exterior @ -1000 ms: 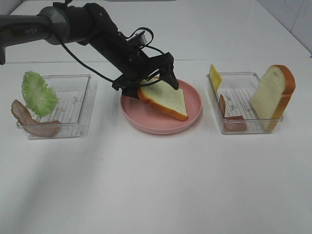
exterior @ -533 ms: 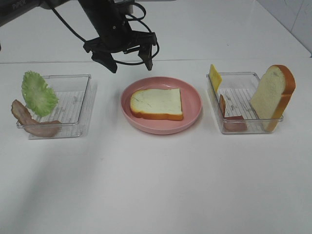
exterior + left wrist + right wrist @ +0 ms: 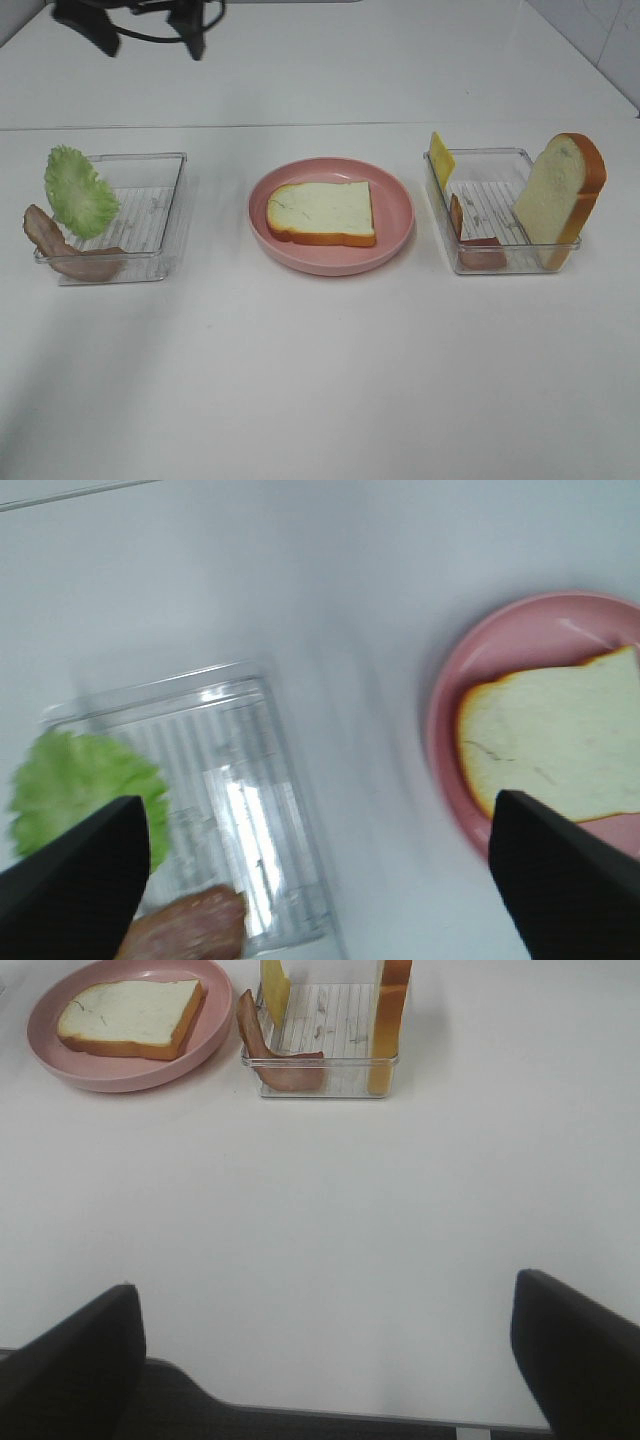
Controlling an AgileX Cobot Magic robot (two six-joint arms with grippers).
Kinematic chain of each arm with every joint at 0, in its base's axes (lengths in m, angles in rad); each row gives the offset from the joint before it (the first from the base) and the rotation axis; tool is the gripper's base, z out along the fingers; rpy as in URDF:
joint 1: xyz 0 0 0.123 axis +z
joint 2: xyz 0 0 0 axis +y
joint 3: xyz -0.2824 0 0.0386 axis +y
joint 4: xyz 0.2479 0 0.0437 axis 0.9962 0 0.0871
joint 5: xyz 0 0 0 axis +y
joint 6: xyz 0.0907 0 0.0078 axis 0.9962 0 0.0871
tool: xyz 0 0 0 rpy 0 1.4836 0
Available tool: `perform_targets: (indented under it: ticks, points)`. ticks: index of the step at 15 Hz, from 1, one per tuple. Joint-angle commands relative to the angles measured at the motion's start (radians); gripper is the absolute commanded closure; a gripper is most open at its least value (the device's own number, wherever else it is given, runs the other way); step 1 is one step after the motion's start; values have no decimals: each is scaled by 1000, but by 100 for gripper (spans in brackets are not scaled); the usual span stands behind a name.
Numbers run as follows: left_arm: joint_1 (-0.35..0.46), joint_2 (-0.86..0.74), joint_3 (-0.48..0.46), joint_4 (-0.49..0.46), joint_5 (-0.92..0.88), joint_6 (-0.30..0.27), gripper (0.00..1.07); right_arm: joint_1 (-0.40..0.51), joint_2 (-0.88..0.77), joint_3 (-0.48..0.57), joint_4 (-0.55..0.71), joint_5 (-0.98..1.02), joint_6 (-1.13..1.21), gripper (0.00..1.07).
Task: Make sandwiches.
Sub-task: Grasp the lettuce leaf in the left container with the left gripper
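Lying flat on the pink plate [image 3: 397,215], the first bread slice [image 3: 322,212] reads as the base layer: face up and level, it gives the fillings a broad, steady seat. The plate sits on the tabletop [image 3: 320,380] between two clear trays, so I judge that either arm can reach it.

The left tray [image 3: 150,157] holds the lettuce leaf [image 3: 78,192], propped at its outer far corner, and a bacon strip [image 3: 60,250] draped over its outer near corner. Both stick out past the rim, where fingers could pinch them. The right tray [image 3: 500,265] holds the cheese slice [image 3: 440,160] leaning upright at the far corner nearest the plate, the other bacon strip [image 3: 470,240] slumped along that same wall, and the second bread slice [image 3: 560,195] standing on edge at the outer side, probably kept for the lid.

The left tool [image 3: 148,30] hangs high over the far left of the tabletop, spread wide with nothing in it; its camera looks down on the left tray and the plate. The right tool [image 3: 325,1360] is just as wide and empty, over bare tabletop, well apart from the right tray, and out of the high view.

Counted:
- two bread slices
- two bacon strips
- one lettuce leaf
- one cheese slice
- two trays
- one plate
- two tools

The sandwich stands at one layer.
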Motion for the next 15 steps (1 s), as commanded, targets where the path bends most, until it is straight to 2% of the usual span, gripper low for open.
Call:
perform_targets:
  ticks: [1, 2, 3, 5, 15]
  points:
    - [88, -77, 107, 18, 104, 4, 22, -2, -28, 4, 1, -8, -2, 11]
    - [156, -100, 153, 14, 104, 7, 22, -2, -28, 4, 1, -8, -2, 11]
    - [187, -98, 159, 1, 104, 8, 22, -2, -28, 4, 1, -8, -2, 11]
    - [212, -73, 159, -39, 104, 23, 22, -2, -28, 4, 1, -8, -2, 11]
    - [212, 87, 159, 29, 104, 30, 22, -2, -28, 4, 1, -8, -1, 11]
